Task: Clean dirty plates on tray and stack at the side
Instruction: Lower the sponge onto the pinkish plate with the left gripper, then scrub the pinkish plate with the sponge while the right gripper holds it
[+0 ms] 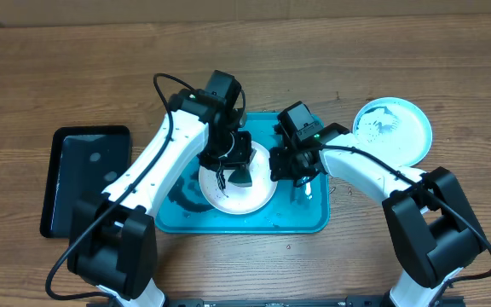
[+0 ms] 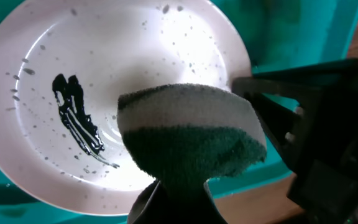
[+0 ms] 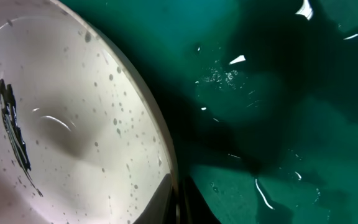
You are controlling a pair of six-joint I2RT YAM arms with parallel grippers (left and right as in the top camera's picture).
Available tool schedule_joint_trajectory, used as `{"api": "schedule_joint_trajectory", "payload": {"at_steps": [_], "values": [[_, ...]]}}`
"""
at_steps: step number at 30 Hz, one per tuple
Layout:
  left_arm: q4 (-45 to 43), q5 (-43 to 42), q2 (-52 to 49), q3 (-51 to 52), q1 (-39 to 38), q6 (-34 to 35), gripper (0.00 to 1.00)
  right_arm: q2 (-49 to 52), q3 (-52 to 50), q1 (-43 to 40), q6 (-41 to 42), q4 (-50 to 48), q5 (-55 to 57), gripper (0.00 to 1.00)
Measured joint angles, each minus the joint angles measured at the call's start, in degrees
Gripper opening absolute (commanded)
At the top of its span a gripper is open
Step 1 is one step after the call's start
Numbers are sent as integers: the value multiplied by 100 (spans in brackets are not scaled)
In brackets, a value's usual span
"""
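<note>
A white plate [image 1: 233,199] with a dark smear [image 2: 76,121] and specks lies on the turquoise tray [image 1: 254,228]. My left gripper [image 1: 237,162] is shut on a green-and-grey sponge [image 2: 191,137], held over the plate's right half. The jaws [image 2: 179,202] show at the bottom of the left wrist view. My right gripper [image 1: 278,166] pinches the white plate's right rim. The right wrist view shows the rim between its fingers [image 3: 179,202], the plate [image 3: 61,124] tilted up. A light-blue-rimmed plate [image 1: 390,128] sits on the table at the right. The yellow-green-rimmed plate is out of view.
A smaller black tray [image 1: 83,179] lies on the table to the left. The turquoise tray's floor [image 3: 278,93] is wet with droplets. Both arms crowd over the tray's middle.
</note>
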State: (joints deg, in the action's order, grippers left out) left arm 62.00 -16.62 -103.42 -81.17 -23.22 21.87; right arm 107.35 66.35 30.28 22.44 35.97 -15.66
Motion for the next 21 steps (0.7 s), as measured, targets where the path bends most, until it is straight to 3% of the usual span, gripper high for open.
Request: {"api": "schedule_joint_trajectory", "payload": {"at_steps": [9, 16, 21], "values": [[-1182, 210, 0, 1032, -81, 697, 4, 0, 0, -61, 192, -33, -4, 4], [-2343, 234, 0, 1725, -81, 868, 4, 0, -2, -63, 295, 35, 2, 4], [-2465, 511, 0, 1893, -87, 953, 4, 9, -4, -63, 216, 269, 0, 4]]}}
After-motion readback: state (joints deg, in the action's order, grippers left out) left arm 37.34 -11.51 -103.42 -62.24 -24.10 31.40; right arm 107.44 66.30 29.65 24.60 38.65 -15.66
